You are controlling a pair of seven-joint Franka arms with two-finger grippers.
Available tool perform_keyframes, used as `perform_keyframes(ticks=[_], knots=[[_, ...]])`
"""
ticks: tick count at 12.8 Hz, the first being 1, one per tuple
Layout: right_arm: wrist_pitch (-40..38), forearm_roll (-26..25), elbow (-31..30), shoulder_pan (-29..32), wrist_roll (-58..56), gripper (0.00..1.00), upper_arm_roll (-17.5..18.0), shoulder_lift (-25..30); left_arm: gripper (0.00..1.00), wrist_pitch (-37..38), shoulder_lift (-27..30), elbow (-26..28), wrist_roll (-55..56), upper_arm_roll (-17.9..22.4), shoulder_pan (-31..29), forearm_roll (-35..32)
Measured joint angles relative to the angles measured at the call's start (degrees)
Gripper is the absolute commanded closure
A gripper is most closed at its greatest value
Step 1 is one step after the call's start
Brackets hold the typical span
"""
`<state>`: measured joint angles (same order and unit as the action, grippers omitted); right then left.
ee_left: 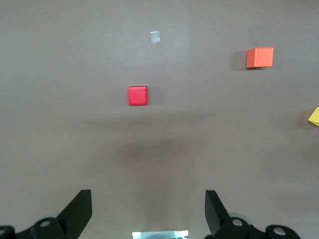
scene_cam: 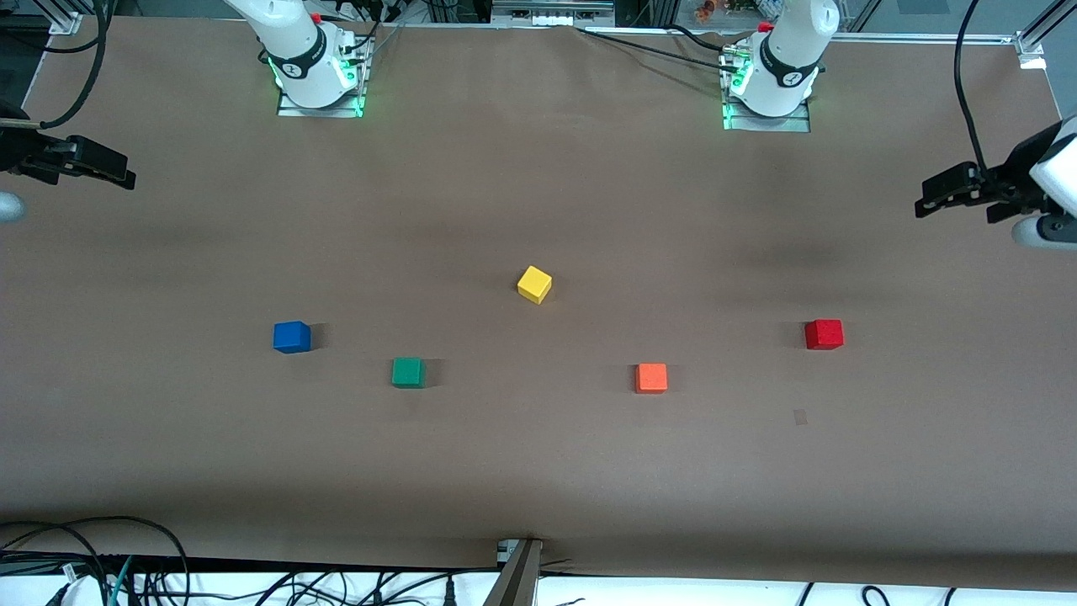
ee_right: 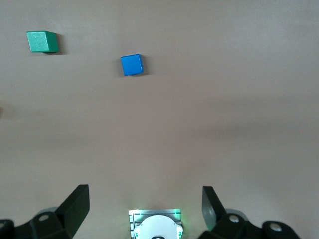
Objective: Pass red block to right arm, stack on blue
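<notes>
Your table (scene_cam: 538,471) carries five cubes. Both grippers hang with fingers apart, empty: left gripper (scene_cam: 925,202) well apart from the red block (scene_cam: 824,334), right gripper (scene_cam: 126,175) from the blue (scene_cam: 292,337).

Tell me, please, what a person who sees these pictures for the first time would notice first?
Five small coloured cubes stand apart on the brown table: the yellow cube farthest from the front camera, the blue cube toward the right arm's end, the red block toward the left arm's end, the green cube and orange cube between. The left hand and right hand wait open at the table's ends.
</notes>
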<state>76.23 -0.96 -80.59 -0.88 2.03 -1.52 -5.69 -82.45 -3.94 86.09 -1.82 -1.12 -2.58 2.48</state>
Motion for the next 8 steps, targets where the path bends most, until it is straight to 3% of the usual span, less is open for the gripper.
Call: perform_keyframes(ticks=[8], knots=[[0.0,-0.01,0.0,0.0,0.0,0.0,0.0,0.0,0.0,-1.09,1.45,2.63,-0.04,-0.62,-0.4,-0.21]])
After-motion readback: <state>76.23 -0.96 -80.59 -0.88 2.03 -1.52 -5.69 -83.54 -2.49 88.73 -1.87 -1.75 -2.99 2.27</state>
